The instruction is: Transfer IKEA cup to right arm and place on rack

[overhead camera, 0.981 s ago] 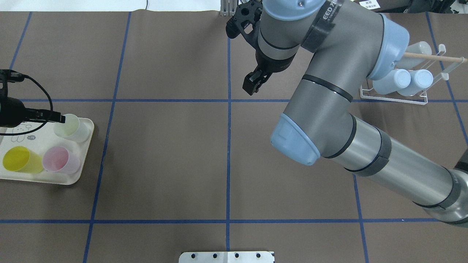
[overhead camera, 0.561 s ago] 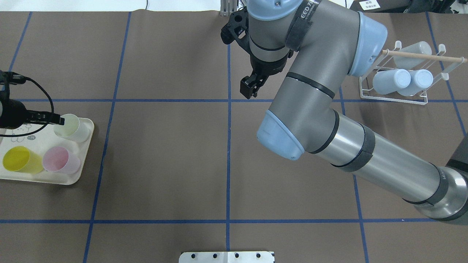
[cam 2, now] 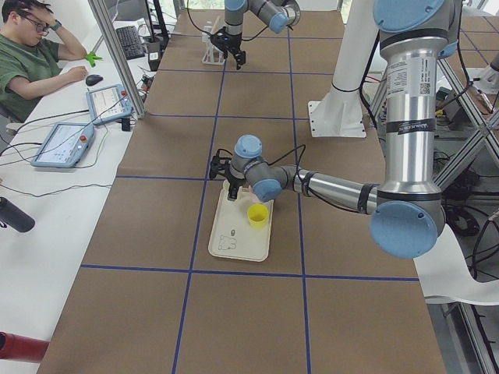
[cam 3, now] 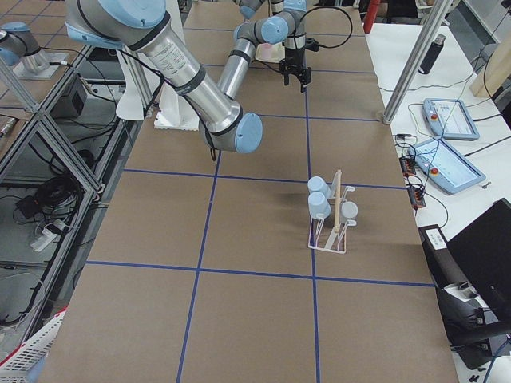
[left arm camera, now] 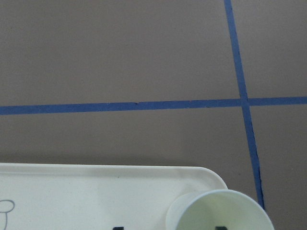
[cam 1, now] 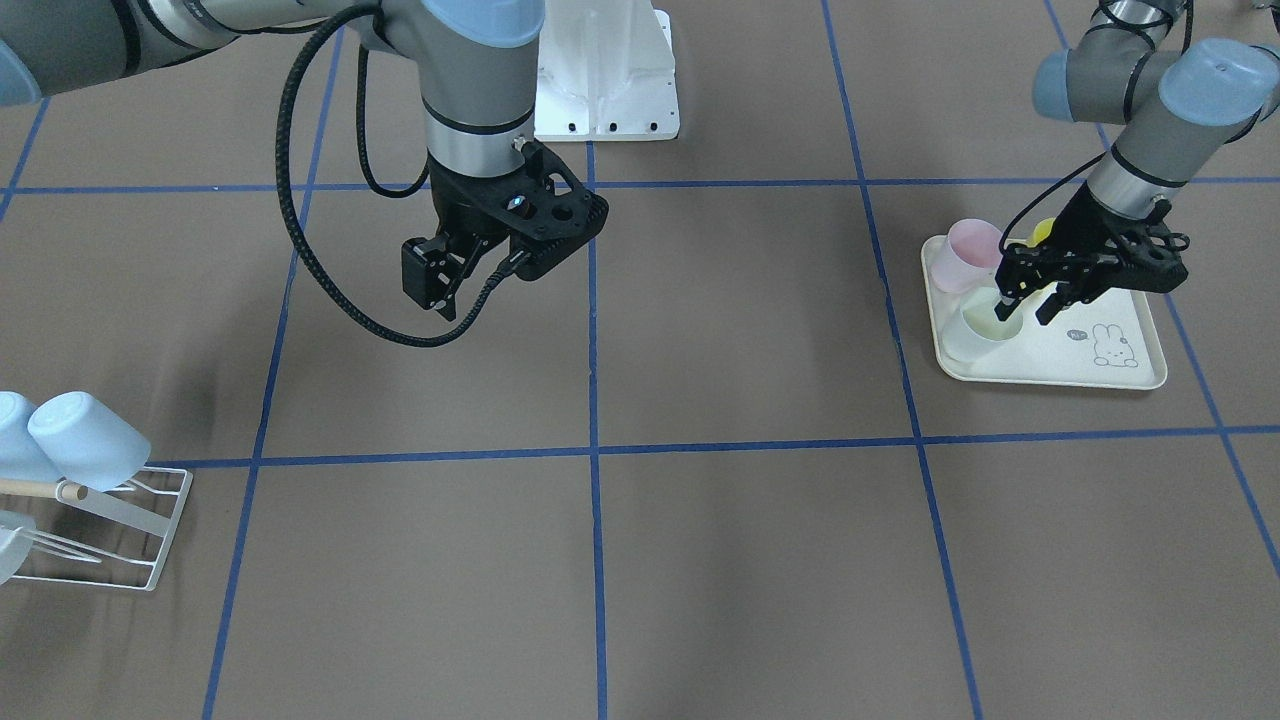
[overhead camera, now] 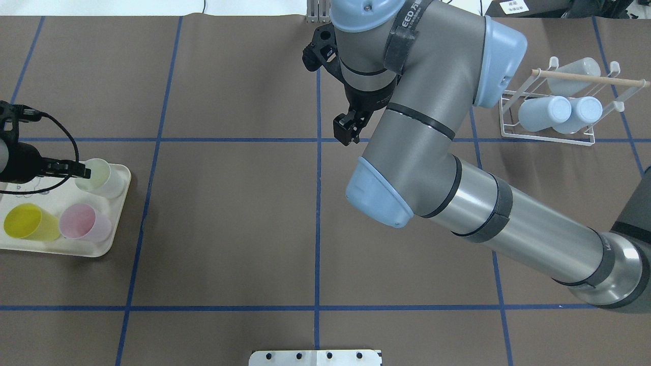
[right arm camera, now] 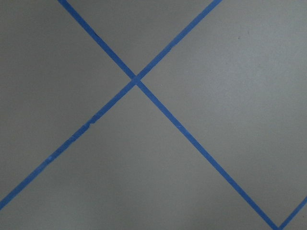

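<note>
Left claw [cam 1: 1023, 315] at right of the front view, open, one finger inside the pale green cup [cam 1: 972, 338], cup on the tray [cam 1: 1060, 378], right claw [cam 1: 443, 300] centre left, state I cannot tell.

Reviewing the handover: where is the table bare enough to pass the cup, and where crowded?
Bare: the whole stretch of mat between the tray and the rack, with only the right gripper above it. Crowded: the tray, three cups plus the left gripper; the rack, blue cups.
</note>
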`<state>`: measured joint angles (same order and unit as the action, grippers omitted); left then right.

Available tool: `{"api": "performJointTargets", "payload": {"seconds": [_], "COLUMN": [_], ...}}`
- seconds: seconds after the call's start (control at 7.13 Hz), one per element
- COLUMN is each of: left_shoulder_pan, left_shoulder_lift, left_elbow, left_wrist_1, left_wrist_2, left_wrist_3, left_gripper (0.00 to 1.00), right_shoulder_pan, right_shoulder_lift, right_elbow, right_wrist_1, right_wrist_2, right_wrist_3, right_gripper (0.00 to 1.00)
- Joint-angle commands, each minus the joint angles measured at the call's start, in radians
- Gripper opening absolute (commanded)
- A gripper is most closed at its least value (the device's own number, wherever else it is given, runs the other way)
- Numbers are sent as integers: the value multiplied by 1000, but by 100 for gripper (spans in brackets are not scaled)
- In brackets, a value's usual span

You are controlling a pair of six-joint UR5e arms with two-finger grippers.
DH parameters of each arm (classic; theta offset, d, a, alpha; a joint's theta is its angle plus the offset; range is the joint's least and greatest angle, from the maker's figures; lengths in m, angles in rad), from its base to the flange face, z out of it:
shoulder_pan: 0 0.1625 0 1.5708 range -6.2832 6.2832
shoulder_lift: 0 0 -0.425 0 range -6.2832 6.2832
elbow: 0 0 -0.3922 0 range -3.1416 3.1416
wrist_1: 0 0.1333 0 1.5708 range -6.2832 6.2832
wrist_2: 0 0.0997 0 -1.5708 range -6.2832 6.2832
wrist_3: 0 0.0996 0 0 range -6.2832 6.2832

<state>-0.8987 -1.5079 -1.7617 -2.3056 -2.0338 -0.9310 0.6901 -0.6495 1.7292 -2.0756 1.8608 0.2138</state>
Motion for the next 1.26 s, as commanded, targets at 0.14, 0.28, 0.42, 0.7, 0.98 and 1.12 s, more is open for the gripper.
{"api": "performJointTargets", "payload": {"seconds": [0.14,0.28,0.42,0.7,0.98,1.12], "left_shoulder_pan": [12,12,11,11,1,-26], "left_shoulder_lift": [0,0,0,0,-6,-11], "left_elbow": [5,5,7,7,-1,-8], "left_wrist_1": [0,2,2,3,5,5], "left_wrist_2": [1,1,9,24,17,-3], "left_wrist_3": [0,0,1,4,6,6], "left_gripper": [28,20,12,0,0,0], "right_shoulder_pan": [-6,-7,-11,-33,-47,-46], "right_shoulder_lift": [-2,-2,-2,-1,-1,1], "right_elbow": [3,3,3,6,6,9], "right_wrist_1": [-1,0,2,2,9,15], "right_wrist_2": [-8,-8,-11,-101,-147,-144], "right_wrist_3": [-1,-1,-1,1,1,-1], "right_gripper": [100,100,100,100,100,100]}}
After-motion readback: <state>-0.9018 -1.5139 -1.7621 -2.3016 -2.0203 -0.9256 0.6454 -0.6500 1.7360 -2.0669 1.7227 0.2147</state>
